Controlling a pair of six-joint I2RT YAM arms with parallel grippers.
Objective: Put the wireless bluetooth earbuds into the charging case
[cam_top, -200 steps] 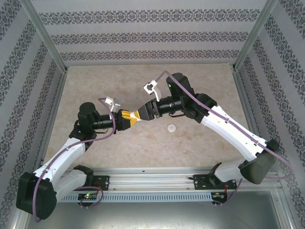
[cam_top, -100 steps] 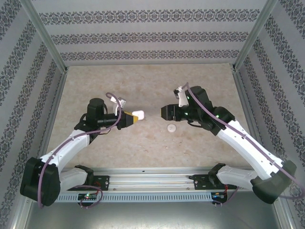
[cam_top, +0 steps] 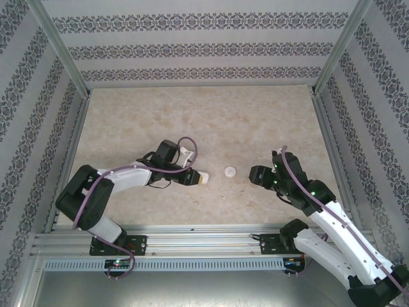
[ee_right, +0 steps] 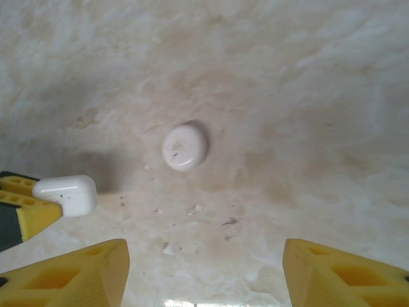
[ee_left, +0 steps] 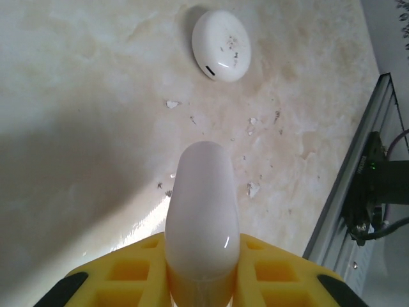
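My right arm pulled back; left gripper (cam_top: 194,178) clamps charging case (ee_left: 202,211), right gripper (ee_right: 208,259) spread, facing white disc (ee_right: 185,146)

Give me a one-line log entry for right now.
left gripper: shut on charging case, low over table | right gripper: open, empty | white disc: on table between both grippers

charging case (cam_top: 201,179): in left jaws | disc (cam_top: 230,171): on table (cam_top: 192,115), between case and right jaws
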